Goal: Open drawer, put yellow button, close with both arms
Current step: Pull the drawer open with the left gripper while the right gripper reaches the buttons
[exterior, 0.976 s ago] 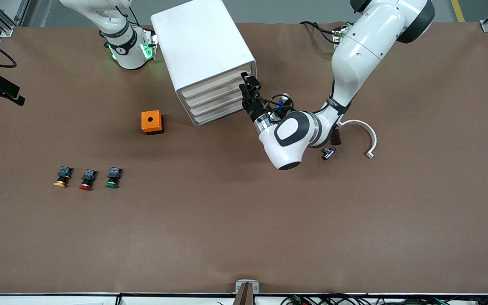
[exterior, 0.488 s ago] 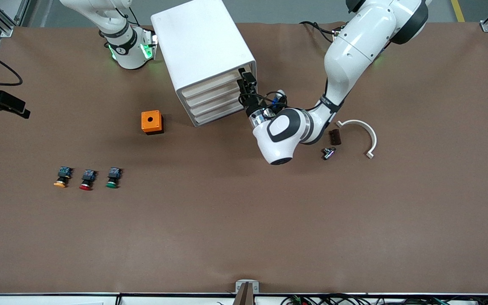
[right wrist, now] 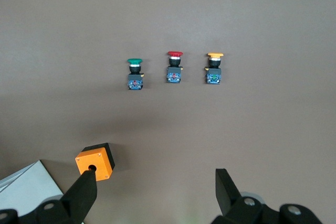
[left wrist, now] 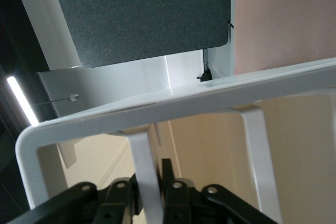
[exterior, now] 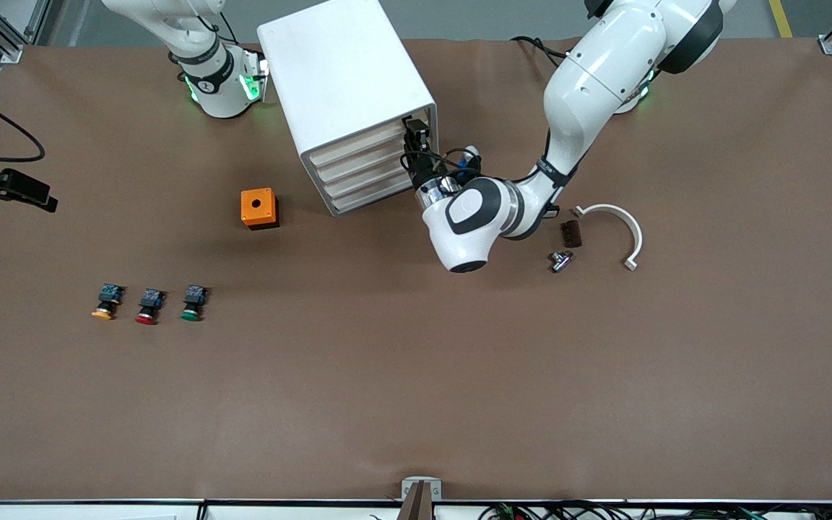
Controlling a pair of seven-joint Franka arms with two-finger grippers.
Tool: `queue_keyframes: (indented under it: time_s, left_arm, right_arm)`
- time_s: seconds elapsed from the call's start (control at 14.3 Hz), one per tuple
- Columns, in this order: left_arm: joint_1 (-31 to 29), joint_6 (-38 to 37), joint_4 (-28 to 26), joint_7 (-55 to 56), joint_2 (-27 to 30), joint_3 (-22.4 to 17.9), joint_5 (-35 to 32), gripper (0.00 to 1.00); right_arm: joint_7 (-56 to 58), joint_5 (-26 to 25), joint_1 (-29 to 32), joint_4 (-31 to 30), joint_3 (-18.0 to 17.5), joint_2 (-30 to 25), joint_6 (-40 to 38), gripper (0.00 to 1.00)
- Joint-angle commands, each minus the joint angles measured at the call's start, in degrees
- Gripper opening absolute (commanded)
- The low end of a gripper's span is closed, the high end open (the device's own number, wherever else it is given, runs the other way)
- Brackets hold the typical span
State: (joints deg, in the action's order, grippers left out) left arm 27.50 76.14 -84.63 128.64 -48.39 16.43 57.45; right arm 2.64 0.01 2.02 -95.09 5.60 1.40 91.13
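The white cabinet (exterior: 336, 72) stands at the robots' end of the table, and all its drawers look pushed in. My left gripper (exterior: 414, 141) is at the top drawer's (exterior: 362, 144) front, at the corner toward the left arm's end. In the left wrist view its fingers (left wrist: 169, 174) are shut on a thin white bar of the drawer's handle (left wrist: 142, 150). The yellow button (exterior: 103, 309) lies toward the right arm's end and also shows in the right wrist view (right wrist: 214, 64). My right gripper (right wrist: 155, 177) is open and empty, high above the table.
A red button (exterior: 146, 316) and a green button (exterior: 191, 312) lie in a row beside the yellow one. An orange box (exterior: 258, 208) sits between the buttons and the cabinet. A white curved part (exterior: 622, 224), a brown block (exterior: 570, 233) and a metal piece (exterior: 560, 260) lie beside the left arm.
My left gripper has moved in to the cabinet and onto the top drawer's handle. My right gripper has drifted at the edge of the front view. The buttons have not moved.
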Motion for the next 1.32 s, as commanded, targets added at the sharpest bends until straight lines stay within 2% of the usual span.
queue_keyframes:
  time_s: [0.0, 0.28, 0.63, 0.77, 0.91, 1.12, 1.25]
  left_arm:
    - [-0.51, -0.55, -0.27, -0.05, 0.40, -0.17, 1.26, 0.00]
    - [-3.14, -0.55, 0.08, -0.14, 0.32, -0.43, 1.18, 0.01]
    - [-8.59, -0.55, 0.43, 0.04, 0.40, -0.69, 0.92, 0.04]
    - [-9.57, -0.46, 0.43, 0.12, 0.40, -2.18, 1.00, 0.07]
    - [-10.44, -0.47, 0.69, 0.04, 0.58, -4.38, 1.18, 0.07]
    - [-12.12, -0.47, 1.84, -0.05, 0.32, -4.47, 1.00, 0.07]
    - [-13.52, -0.46, 1.93, -0.14, 0.32, -4.56, 1.09, 0.07]
  right_arm:
    - [-0.09, -0.45, 0.97, 2.63, -0.50, 3.35, -0.43, 1.00]
    - [-0.62, -1.15, 1.58, 1.32, -0.41, 3.52, 0.97, 1.00]
    - [-0.09, -3.25, 2.89, -7.11, -0.41, 3.17, 9.22, 1.00]
    - [1.48, -3.35, 3.69, -11.32, -0.41, 3.00, 14.48, 1.00]
    - [5.69, -3.26, 6.93, -18.16, -0.50, 3.00, 25.26, 1.00]
    - [8.44, -3.26, 9.75, -28.54, -0.41, 3.61, 41.62, 1.00]
    - [8.26, -3.08, 10.80, -32.25, -0.41, 7.37, 50.69, 1.00]
